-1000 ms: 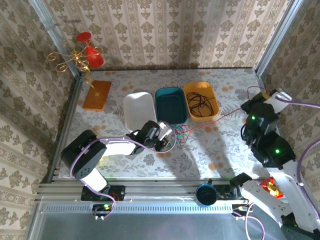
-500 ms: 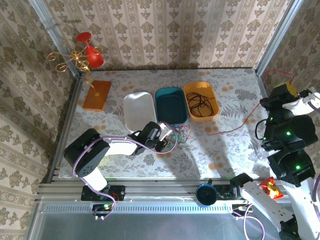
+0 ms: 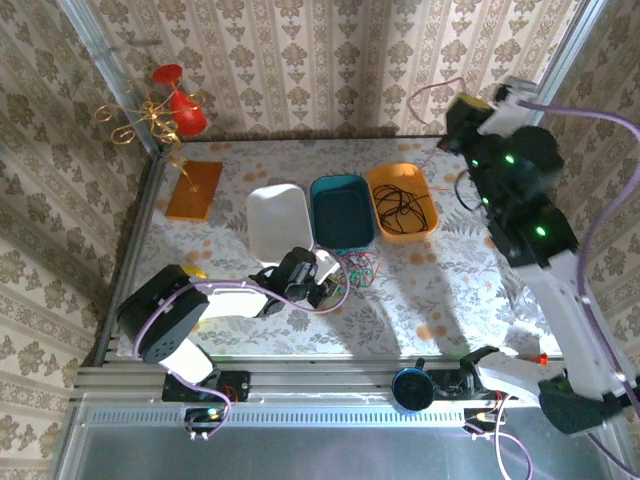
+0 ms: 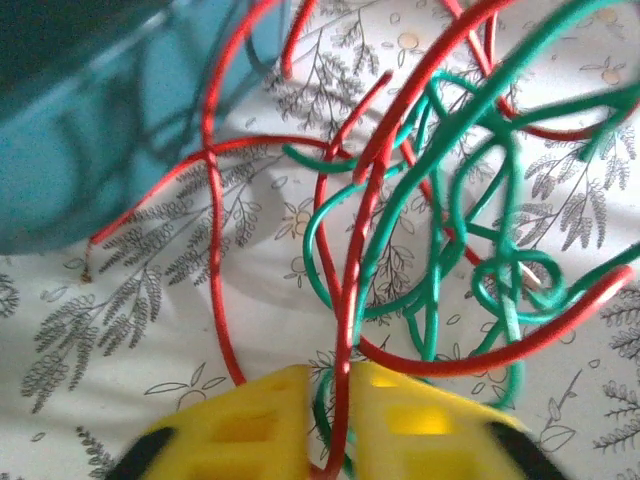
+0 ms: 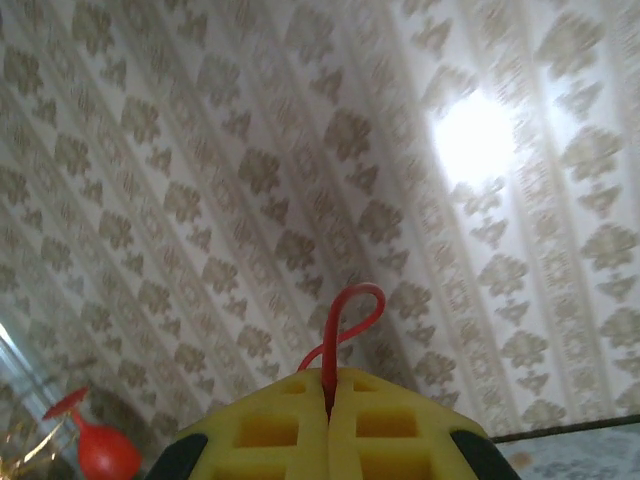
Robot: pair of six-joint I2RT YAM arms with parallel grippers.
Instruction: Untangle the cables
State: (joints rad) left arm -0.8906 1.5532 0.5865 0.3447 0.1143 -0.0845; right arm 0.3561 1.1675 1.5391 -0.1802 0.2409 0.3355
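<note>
Down at the near side of the table the left tool sits low, right up against the tangle, a knot of red and green cables lying just in front of the teal tray. From its own camera the two yellow fingers stand with only a thin slot between them, and a red strand runs straight through that slot with green crowding in beside it. I cannot tell whether it is pinched or just lying loose in there. Over on the other side the right tool is high in the air by the back wall, its fingers pressed together on a red cable, a little loop poking up above them. How far that cable trails down I cannot make out. As for the score: a black cable is coiled in the orange tray, so one looks sorted already. The teal tray and the white tray beside it hold nothing. The red and green on the table are looped through each other in several places, so I would call this maybe a third done, with the real picking apart to come.
</note>
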